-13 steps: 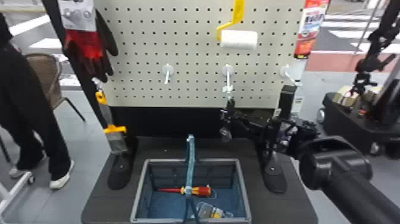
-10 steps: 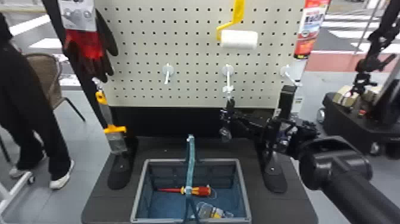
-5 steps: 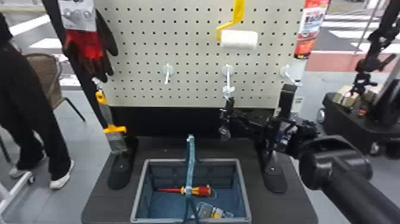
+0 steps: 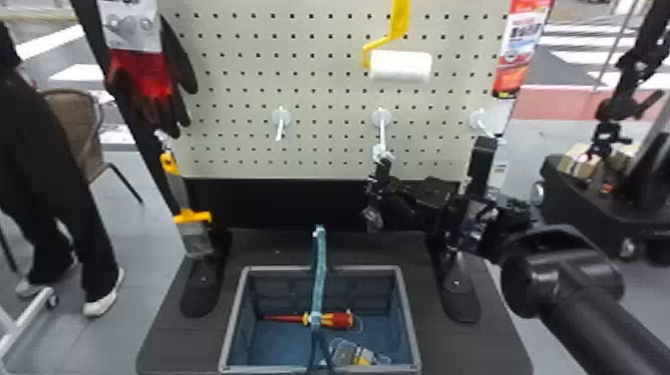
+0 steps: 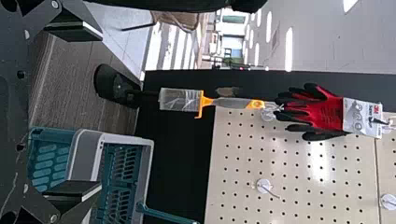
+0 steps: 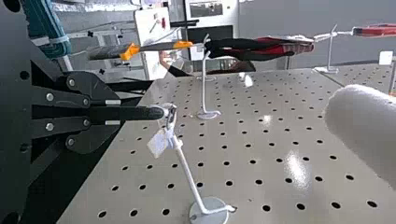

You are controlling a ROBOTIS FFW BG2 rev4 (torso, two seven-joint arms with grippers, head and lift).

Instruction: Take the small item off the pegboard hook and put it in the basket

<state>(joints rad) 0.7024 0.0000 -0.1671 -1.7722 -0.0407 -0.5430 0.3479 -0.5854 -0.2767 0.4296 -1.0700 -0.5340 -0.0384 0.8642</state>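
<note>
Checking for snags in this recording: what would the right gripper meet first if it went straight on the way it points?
The right gripper would likely meet the white hook first, at its outer end, just by the closed jaws; depth is hard to judge.

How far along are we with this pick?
Done: a screwdriver and a packaged item lie in the basket. In hand: the right tool is shut at the outer end of the middle hook; whether it grips the small item, I cannot tell. Left, apparently: gripping the item, if that is not yet done, clearing the hook and the drop into the basket.
</note>
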